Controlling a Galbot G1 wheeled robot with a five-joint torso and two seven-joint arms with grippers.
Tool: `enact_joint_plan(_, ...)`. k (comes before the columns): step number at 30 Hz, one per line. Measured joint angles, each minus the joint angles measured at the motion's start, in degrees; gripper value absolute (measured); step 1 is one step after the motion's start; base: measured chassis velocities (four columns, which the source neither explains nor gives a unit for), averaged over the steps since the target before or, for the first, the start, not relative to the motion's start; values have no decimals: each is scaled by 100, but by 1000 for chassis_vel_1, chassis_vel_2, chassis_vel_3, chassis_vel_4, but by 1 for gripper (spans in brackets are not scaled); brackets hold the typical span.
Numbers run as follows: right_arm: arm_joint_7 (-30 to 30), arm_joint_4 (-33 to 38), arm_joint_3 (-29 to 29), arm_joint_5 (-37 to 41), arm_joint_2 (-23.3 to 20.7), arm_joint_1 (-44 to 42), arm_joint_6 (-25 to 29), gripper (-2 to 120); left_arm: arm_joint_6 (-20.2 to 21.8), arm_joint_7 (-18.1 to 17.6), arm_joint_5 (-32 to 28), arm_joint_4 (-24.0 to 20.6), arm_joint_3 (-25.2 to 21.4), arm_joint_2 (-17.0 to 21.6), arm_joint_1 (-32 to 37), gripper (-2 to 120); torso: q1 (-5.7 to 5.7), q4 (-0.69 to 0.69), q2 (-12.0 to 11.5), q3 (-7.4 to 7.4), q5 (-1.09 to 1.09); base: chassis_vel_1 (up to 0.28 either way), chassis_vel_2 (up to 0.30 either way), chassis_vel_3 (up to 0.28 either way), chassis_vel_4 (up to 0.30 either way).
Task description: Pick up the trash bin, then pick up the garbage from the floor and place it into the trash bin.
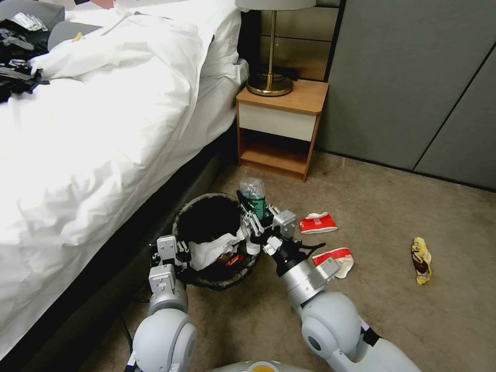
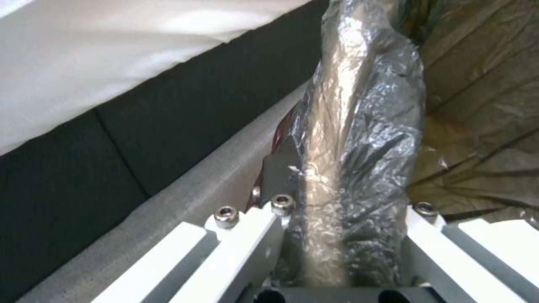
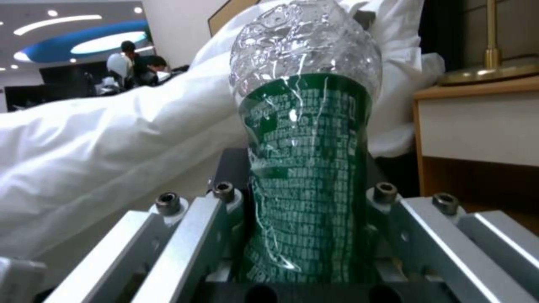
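Clear plastic bottle (image 1: 252, 197) upright, pinched by right gripper (image 1: 251, 217) fingers | left gripper (image 1: 182, 254) fingers clamp trash bin (image 1: 186, 217) rim

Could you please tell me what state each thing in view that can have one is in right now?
Trash bin: lined, partly filled, rim clamped by left gripper.
Plastic bottle: crushed, held by right gripper beside the bin's rim.
Red-and-white wrappers: crushed, on the carpet.
Yellow wrapper: crumpled, on the carpet.
Nightstand: drawer shut.
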Motion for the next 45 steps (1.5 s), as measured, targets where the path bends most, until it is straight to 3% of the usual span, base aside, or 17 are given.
enact_joint_plan(16,53,-1026,-502,-32,362,585,66,22,-37,9,117,-30,140,-82,86,0,0,0,0,0,0,0,0,0,0)
enact_joint_plan(30,135,-1337,-871,-125,473,712,41,22,-45,14,129,9,176,-94,61,0,0,0,0,0,0,0,0,0,0)
enact_joint_plan(34,135,-1373,-872,-231,459,686,37,32,-45,16,124,15,186,-90,43,0,0,0,0,0,0,0,0,0,0)
enact_joint_plan(37,135,-1368,-871,-256,434,676,37,47,-45,17,119,26,193,-91,32,0,0,0,0,0,0,0,0,0,0)
enact_joint_plan(41,135,-1345,-865,-282,426,664,37,57,-44,19,118,37,205,-90,31,0,0,0,0,0,0,0,0,0,0)
enact_joint_plan(44,138,-1300,-842,-326,419,611,37,74,-36,20,114,40,212,-68,28,0,0,0,0,0,0,0,0,0,0)
enact_joint_plan(45,138,-1300,-842,-326,419,611,37,74,-36,20,114,40,212,-68,28,0,0,0,0,0,0,0,0,0,0)
